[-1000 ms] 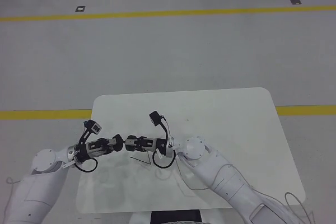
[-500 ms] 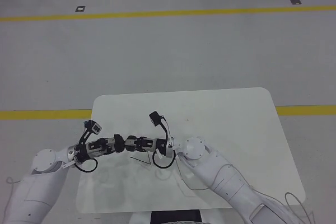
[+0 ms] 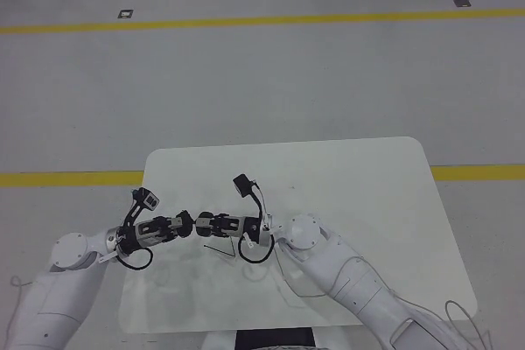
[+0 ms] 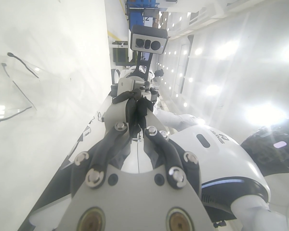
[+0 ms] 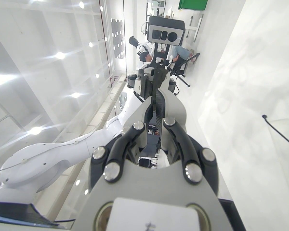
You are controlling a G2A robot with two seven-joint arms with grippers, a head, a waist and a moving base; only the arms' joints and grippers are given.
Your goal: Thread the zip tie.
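Both claws meet tip to tip above the tabletop (image 3: 350, 175). The right claw (image 3: 203, 224) is clenched on the thin black zip tie (image 5: 156, 102), held in the air. The left claw (image 3: 185, 221) is pinched closed right against it, but I can't tell whether it grips the tie. Spare ties (image 4: 20, 60) lie nearby on the tabletop.

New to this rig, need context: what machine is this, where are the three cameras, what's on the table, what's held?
It is a two-armed robot at a white table. The top view looks down from above its arms; the other two come from a camera on each wrist. The left gripper and right gripper meet tip to tip above the table, both shut. A thin black strip in the right one looks like the zip tie; what the left pinches is hidden. On the table lie spare ties.
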